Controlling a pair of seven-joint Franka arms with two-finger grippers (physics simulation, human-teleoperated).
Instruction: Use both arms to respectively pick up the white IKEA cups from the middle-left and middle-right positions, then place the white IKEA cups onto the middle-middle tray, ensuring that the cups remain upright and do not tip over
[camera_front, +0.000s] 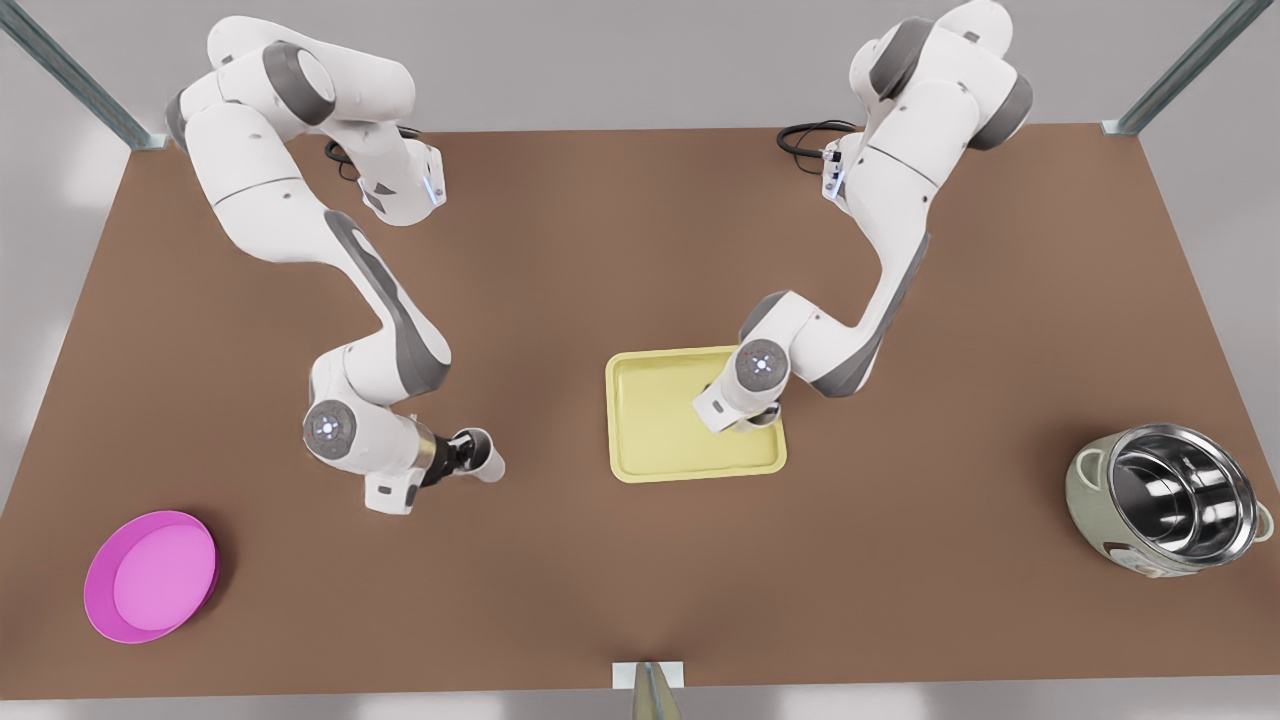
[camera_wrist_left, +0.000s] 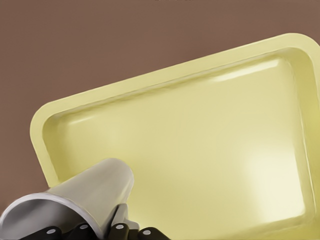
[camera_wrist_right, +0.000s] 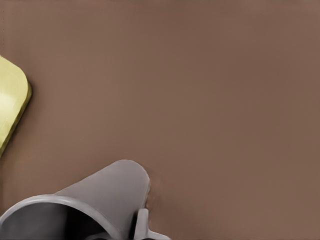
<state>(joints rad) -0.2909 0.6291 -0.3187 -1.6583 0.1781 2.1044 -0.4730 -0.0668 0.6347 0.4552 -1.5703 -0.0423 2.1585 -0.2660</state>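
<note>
The arm on the front view's right carries my left gripper (camera_front: 748, 416), which hangs over the near right part of the pale yellow tray (camera_front: 655, 420). It is shut on a white cup (camera_wrist_left: 90, 195), and the tray (camera_wrist_left: 200, 150) spreads out below that cup. Whether the cup touches the tray I cannot tell. The arm on the front view's left carries my right gripper (camera_front: 462, 452), shut on the other white cup (camera_front: 486, 456) over bare table, well to the left of the tray. In the right wrist view this cup (camera_wrist_right: 100, 200) is above brown table, with a tray corner (camera_wrist_right: 10, 100) at the edge.
A round magenta-pink dish (camera_front: 150, 575) lies at the near left of the brown table (camera_front: 900, 560). A steel-lined pale green pot (camera_front: 1170, 500) stands at the near right. Metal frame posts rise at the far corners.
</note>
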